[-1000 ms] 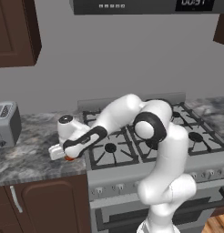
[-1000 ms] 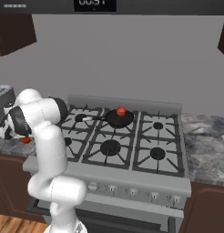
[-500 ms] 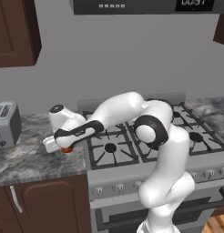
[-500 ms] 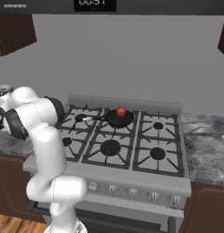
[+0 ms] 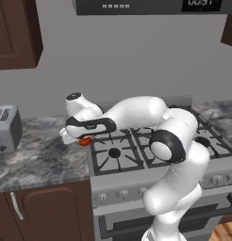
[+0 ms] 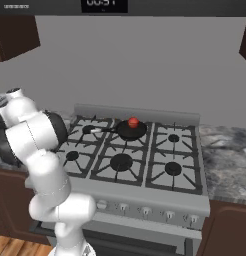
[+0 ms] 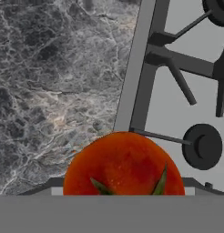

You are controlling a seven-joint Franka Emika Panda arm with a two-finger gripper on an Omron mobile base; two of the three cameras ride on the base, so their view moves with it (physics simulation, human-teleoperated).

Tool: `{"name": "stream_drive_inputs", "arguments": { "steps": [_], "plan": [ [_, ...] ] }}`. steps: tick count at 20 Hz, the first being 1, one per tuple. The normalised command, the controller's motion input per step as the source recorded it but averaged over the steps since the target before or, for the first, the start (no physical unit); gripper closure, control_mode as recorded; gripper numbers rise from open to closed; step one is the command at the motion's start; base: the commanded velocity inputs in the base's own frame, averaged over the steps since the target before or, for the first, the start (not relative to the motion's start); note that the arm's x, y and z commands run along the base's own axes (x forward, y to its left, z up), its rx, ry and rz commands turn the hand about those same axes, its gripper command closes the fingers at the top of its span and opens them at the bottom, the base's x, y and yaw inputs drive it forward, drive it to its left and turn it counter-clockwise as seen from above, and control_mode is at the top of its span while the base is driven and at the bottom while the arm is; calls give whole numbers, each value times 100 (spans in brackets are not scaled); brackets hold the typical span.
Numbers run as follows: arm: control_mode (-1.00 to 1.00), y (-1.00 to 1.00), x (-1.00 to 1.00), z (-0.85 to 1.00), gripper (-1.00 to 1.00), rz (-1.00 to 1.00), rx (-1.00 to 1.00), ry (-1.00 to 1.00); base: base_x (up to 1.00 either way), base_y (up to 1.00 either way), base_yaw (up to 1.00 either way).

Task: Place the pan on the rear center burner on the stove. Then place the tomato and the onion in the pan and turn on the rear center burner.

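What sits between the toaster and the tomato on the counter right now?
Nothing: in the left base view the marble counter is bare between the toaster and the tomato, which sits at the gripper by the stove.

Toaster (image 5: 5, 127) on grey marbled counter (image 5: 37, 160)

Onion (image 6: 133, 121) in pan (image 6: 131, 130), rear center burner.
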Motion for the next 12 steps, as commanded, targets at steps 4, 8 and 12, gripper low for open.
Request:
{"name": "stream_drive_inputs", "arguments": {
  "steps": [4, 8, 12],
  "plan": [
    [-100, -78, 22, 37, 100, -10, 0, 0, 0, 0, 0],
    [-100, -76, 28, 31, 100, -13, 0, 0, 0, 0, 0],
    [-100, -79, 26, 25, 100, -16, 0, 0, 0, 0, 0]
  ]
}}
